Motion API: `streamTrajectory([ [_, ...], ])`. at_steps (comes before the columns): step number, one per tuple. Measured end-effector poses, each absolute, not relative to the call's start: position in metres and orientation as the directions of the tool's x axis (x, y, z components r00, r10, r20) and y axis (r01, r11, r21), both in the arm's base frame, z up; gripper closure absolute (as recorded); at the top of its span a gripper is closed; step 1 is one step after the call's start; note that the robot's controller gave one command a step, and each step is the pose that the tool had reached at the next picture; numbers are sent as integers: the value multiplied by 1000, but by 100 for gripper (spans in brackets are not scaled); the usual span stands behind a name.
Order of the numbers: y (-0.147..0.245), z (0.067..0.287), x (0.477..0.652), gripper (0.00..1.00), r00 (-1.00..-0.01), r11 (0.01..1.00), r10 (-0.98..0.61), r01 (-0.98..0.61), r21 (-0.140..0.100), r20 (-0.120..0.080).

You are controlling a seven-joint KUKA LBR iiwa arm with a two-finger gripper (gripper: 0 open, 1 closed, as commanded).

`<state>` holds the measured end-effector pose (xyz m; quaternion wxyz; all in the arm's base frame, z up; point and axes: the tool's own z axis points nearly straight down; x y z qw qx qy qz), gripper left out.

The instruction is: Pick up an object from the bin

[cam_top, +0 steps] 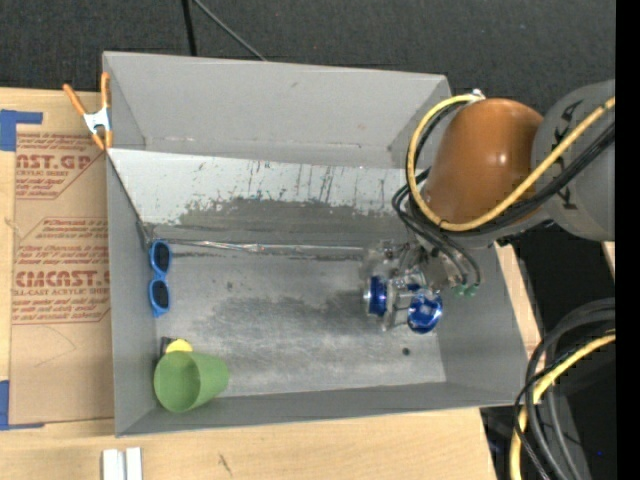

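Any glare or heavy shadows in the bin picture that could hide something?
Camera view: lighting is soft and even; the green cup casts hardly any shadow; the bin floor has a pale scuffed sheen, not hard glare; small highlights glint on the shiny blue thing at the tool.

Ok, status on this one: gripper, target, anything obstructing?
Gripper low at the bin's right side, over a shiny blue rounded object. Grasp unconfirmed. Blue plastic sunglasses and green plastic cup lie far left, out of the way.

Bin floor [290,313] open through the middle, blue sunglasses [158,277] against left wall, green cup [188,380] lower left — arm [480,163] over right side.
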<state>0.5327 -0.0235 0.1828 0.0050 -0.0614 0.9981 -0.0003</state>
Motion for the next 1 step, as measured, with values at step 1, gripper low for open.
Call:
streamTrajectory([
  [1,-47,283,514,100,-989,989,-147,-147,-3,-11],
])
